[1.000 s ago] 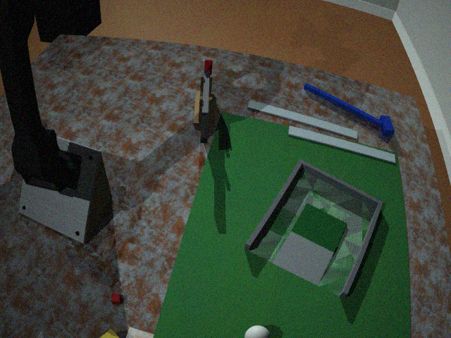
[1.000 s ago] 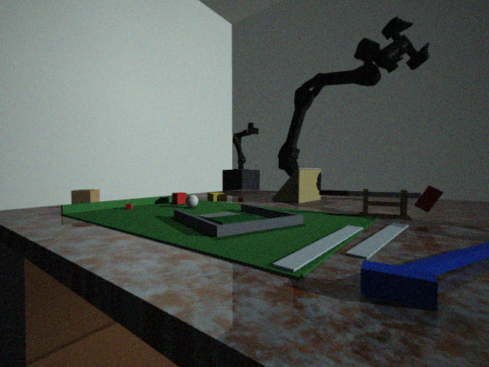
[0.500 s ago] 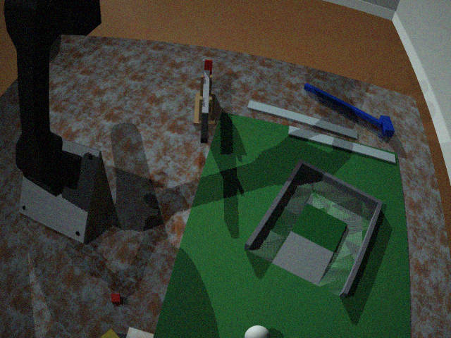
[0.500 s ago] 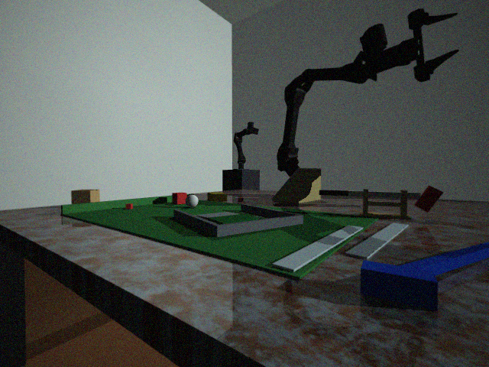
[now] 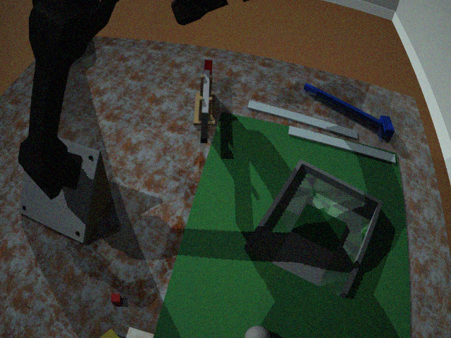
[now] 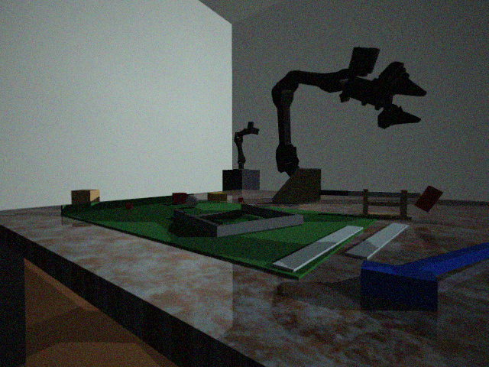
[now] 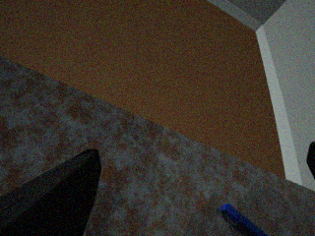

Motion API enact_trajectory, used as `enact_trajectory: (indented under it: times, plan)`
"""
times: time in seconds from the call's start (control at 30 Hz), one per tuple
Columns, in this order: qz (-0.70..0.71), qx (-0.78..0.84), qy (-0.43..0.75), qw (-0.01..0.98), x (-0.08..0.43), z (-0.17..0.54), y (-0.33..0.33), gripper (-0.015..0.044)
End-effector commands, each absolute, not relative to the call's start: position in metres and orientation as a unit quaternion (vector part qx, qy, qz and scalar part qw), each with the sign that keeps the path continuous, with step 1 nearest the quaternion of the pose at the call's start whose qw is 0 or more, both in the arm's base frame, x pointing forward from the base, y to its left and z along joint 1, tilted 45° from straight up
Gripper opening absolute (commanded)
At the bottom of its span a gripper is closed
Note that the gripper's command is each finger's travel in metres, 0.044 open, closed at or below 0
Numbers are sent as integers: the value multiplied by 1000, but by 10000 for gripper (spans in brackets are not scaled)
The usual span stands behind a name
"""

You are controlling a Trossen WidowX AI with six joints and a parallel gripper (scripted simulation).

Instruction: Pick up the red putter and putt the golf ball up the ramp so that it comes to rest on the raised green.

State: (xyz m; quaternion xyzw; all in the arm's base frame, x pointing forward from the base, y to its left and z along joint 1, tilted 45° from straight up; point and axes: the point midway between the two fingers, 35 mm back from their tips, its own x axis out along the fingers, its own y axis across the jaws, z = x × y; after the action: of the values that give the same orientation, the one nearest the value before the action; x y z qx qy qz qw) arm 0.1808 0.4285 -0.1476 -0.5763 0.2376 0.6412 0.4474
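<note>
On the table [image 6: 118, 252], going by the exterior view, the blue putter [image 6: 414, 276] lies at the near right corner, with two grey strips [image 6: 319, 248] just beyond it at the edge of the green mat [image 6: 130, 221], which carries the grey-walled raised green [image 6: 237, 221]. The golf ball [image 6: 192, 199] sits on the mat's far side. The red putter [image 6: 428, 198] rests on a small wooden rack [image 6: 383, 203] toward the far right edge, and high above it the gripper [image 6: 410, 104] hangs with its fingers [image 6: 396, 117] spread almost fully, holding nothing.
</note>
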Motion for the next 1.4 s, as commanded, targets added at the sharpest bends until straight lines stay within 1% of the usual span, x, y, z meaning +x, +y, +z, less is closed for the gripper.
enact_trajectory:
  times: [0.0,0.1,0.17,0.37,0.43,0.7,0.87,1.37]
  plan:
    - [590,-600,335,424,197,-159,366,440]
    - [568,-608,375,408,203,-161,339,440]
    - [545,-616,418,387,207,-162,308,440]
    - [468,-628,553,286,210,-147,204,440]
    - [453,-627,579,260,208,-140,183,440]
    - [451,-627,582,256,213,-139,180,440]
    - [450,-627,582,256,214,-153,164,440]
    - [450,-627,582,256,214,-172,146,440]
